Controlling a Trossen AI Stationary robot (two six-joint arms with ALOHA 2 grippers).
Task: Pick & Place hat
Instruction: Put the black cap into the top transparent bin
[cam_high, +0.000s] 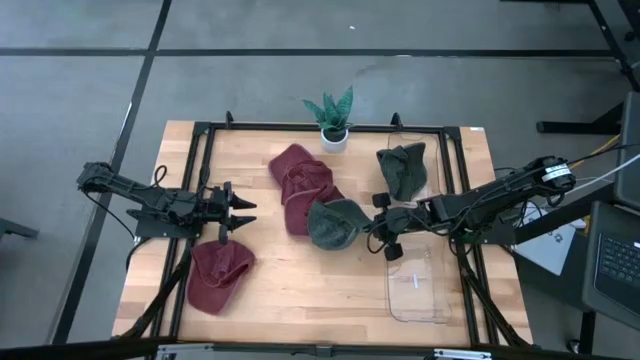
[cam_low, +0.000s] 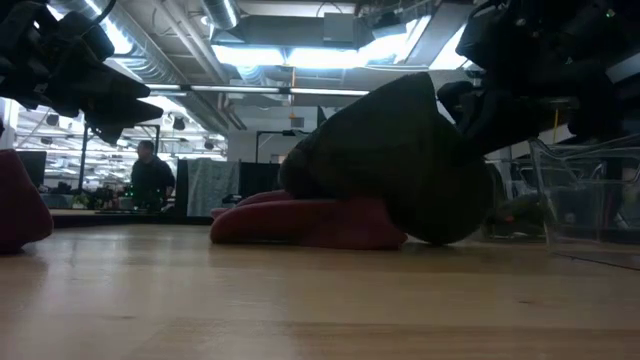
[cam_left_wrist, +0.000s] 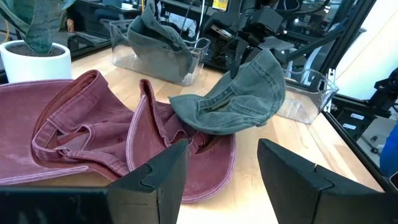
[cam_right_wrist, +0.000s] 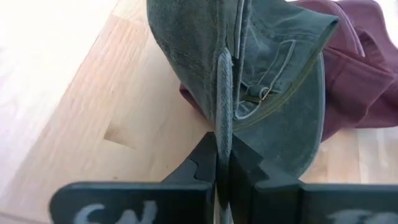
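The right gripper (cam_high: 384, 228) is clamped on a fold of fabric at the edge of the green hat (cam_high: 336, 222), its two fingers pressed together with only the cloth pinched between them, a thin grip that does not crush the cap's crown. The green hat tilts up from that pinch, its far side resting against the maroon hats (cam_high: 302, 185) heaped just beside it at the middle of the desk (cam_high: 330, 290). Just beyond the green hat on the right arm's side lies the clear bin (cam_high: 418, 285), and a second green hat (cam_high: 402, 168) sits in that bin's far end. Beyond the maroon heap from the green hat, a potted plant (cam_high: 332, 118) stands at the back edge of the desk. Well apart from the green hat, the left gripper (cam_high: 238, 213) hovers with its fingers spread apart and nothing between them, just above a lone maroon hat (cam_high: 218, 275) near the front of the desk. A person (cam_low: 151, 178) stands far off in the room behind.
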